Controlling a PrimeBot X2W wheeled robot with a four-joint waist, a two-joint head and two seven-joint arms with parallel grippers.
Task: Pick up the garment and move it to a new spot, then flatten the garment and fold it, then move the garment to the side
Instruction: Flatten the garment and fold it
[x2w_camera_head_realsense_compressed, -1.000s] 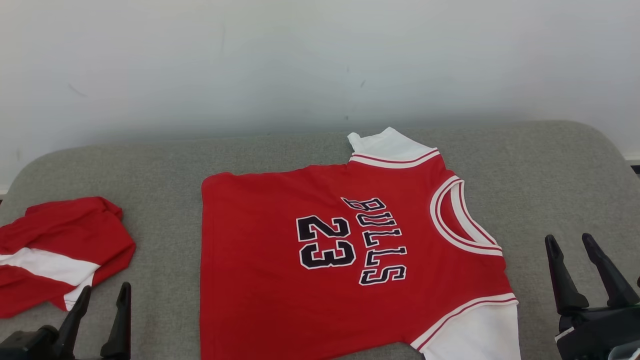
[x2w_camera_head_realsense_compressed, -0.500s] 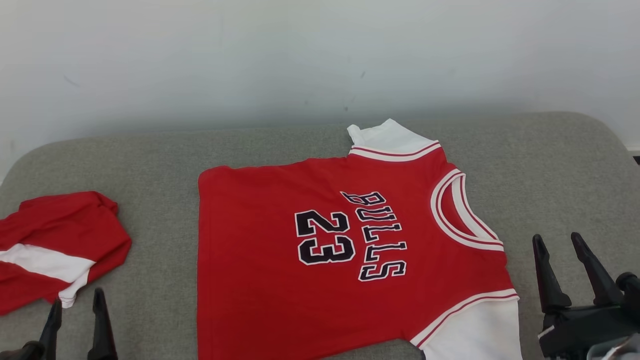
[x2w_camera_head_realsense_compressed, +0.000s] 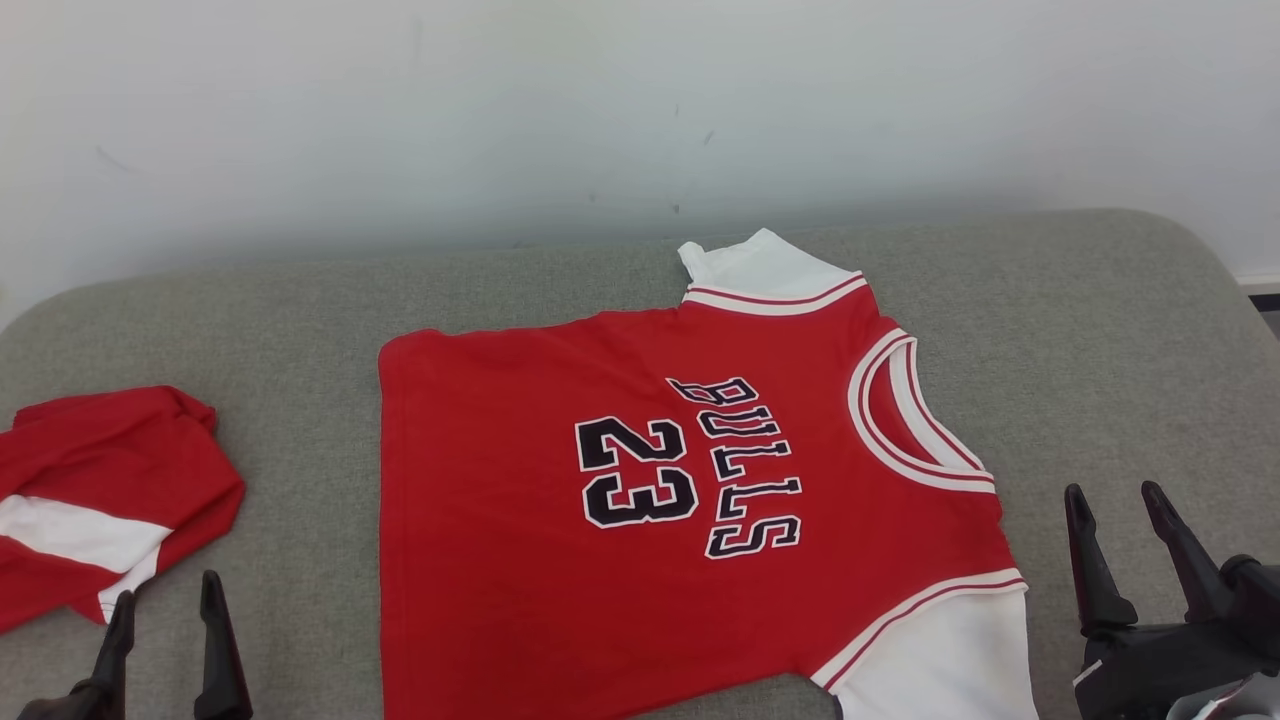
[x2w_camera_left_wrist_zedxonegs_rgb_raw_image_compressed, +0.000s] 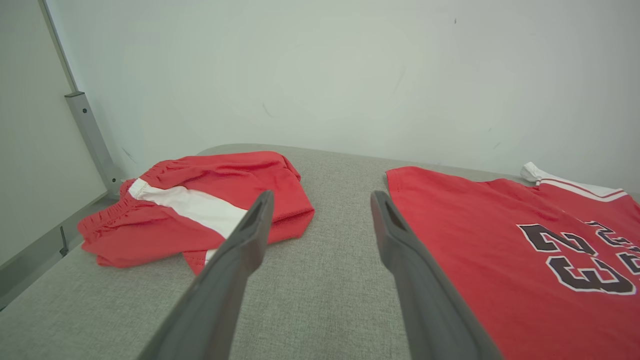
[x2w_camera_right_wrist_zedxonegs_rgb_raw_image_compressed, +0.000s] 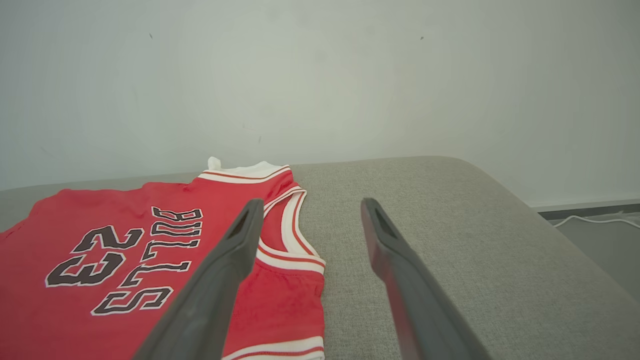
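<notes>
Jersey (x2w_camera_head_realsense_compressed: 640, 500), red with white trim and dark lettering reading BULLS 23, is shown spread flat on a grey cushion (x2w_camera_head_realsense_compressed: 1100, 330) before a pale wall, its top turned toward the robot's right and its bottom edge toward the left. Flattening appears largely done, so folding is judged to be the step in hand. It would best be done with two matching corners pinched through both layers, lifted only a little and carried across evenly, so that no wrinkles are dragged in and the edges are brought into line. Both pincers are held wide open and empty. The left gripper (x2w_camera_head_realsense_compressed: 167, 592) is poised low at the near left, apart from the jersey's bottom edge, with bare cushion between them. The right gripper (x2w_camera_head_realsense_compressed: 1113, 490) is poised at the near right, close beside the jersey's top end, touching nothing. Red shorts (x2w_camera_head_realsense_compressed: 100, 500) with a white stripe (loosely bunched, well apart from the jersey) are seen at the cushion's left end, near the left gripper.
</notes>
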